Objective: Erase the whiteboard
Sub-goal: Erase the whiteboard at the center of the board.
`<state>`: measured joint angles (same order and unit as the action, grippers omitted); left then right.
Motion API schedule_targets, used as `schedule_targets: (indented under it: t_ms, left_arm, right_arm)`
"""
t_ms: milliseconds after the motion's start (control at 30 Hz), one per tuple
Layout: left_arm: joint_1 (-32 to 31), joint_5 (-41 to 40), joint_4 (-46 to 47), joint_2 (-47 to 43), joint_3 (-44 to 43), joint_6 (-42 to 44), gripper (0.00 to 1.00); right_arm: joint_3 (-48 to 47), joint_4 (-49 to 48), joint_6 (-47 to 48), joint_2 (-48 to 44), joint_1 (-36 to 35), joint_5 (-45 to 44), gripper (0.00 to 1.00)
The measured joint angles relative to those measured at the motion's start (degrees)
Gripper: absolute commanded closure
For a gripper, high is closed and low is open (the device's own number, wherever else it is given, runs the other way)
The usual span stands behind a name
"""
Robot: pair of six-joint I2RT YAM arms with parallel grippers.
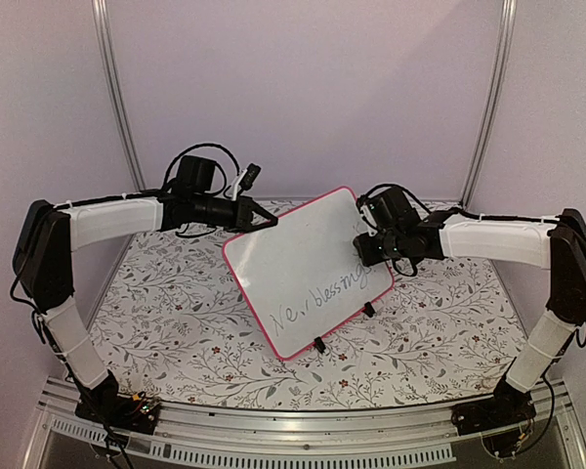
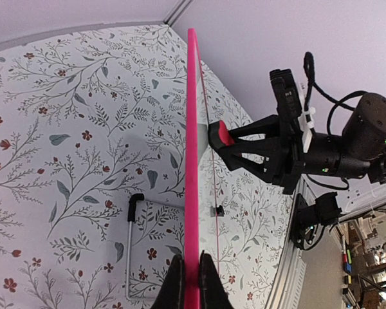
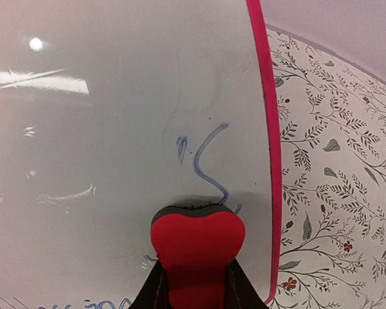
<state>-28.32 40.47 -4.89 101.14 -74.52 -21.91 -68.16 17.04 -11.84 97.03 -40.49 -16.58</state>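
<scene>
I see whiteboard (image 1: 303, 259) standing tilted at middle of floral table (image 1: 176, 313), handwriting (image 1: 322, 303) across lower part. Left gripper (image 2: 192, 283) clenched on pink rim. Right gripper (image 3: 196, 286) grasps red eraser (image 3: 197, 248), pressed on board under blue squiggle (image 3: 209, 161).

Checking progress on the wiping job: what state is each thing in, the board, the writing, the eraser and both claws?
Large flat white whiteboard with pink-red rim: tilted up on edge, not yet clean.
Dark handwriting: unerased along the board's lower edge.
Small red eraser block: pressed against the board's face.
Left claw: shut on the whiteboard's rim.
Right claw: shut on the eraser.
</scene>
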Motion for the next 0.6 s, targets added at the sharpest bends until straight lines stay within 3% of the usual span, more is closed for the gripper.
schedule_targets:
  t_ms: [600]
  left_arm:
    - [0.0,0.0,0.02,0.0,0.0,0.02,1.0]
  right_arm:
    - [2.69,0.96,-0.79,-1.29,-0.61,0.24,1.0]
